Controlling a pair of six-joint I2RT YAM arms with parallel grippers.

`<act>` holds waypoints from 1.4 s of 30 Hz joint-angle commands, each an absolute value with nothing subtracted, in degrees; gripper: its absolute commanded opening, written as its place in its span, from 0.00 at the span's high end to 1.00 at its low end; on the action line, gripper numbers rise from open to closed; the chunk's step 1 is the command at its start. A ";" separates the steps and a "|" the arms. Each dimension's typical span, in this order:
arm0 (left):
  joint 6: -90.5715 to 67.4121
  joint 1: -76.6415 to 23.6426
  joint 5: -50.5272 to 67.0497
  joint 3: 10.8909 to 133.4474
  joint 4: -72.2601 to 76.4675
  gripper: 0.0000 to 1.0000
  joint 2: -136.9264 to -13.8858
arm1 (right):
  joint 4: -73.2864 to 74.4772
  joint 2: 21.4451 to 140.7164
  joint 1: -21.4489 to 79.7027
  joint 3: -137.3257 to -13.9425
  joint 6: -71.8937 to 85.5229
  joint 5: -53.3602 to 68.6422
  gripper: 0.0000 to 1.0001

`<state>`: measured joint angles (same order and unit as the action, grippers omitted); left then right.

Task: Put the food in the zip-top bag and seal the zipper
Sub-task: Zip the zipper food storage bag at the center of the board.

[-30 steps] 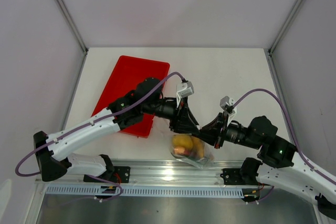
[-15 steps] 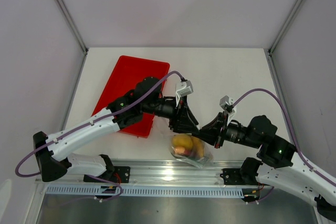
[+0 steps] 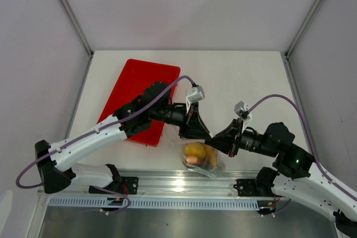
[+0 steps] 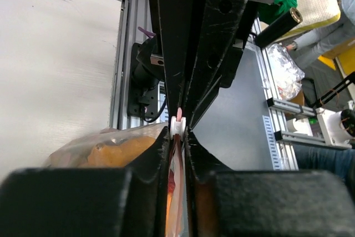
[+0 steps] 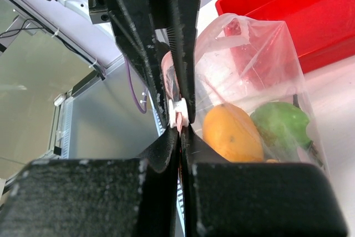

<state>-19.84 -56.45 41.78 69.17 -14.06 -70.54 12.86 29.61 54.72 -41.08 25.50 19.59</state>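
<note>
Right gripper (image 5: 180, 135) clamps zipper (image 5: 177, 116); only its view shows lime (image 5: 280, 123).

The white table (image 3: 240, 76) carries a red rectangular tray (image 3: 139, 88) lying flat on its left half, and, near that tray's near right corner at the front edge, a clear zip-top bag (image 3: 205, 163) whose filled bottom hangs above the tabletop.

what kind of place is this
Probably a robotics lab test cell: a white table boxed in by plain panels, two arms bolted to an aluminium rail, toy fruit in a zip-top bag near a red tray.
</note>
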 commanded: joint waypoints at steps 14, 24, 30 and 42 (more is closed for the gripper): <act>-23.03 -55.02 39.46 70.84 -15.73 0.99 -70.22 | 12.92 27.78 54.67 -42.71 25.66 11.08 1.00; -22.76 -54.14 40.25 68.47 -15.21 0.99 -70.22 | 11.70 21.36 54.58 -41.13 26.98 4.84 1.00; -23.12 -54.23 41.31 68.99 -14.68 0.99 -70.31 | 13.35 26.52 54.41 -43.40 24.35 15.89 1.00; -23.29 -54.23 42.71 71.02 -14.94 0.99 -70.58 | 12.05 33.66 53.09 -42.45 20.48 27.24 0.65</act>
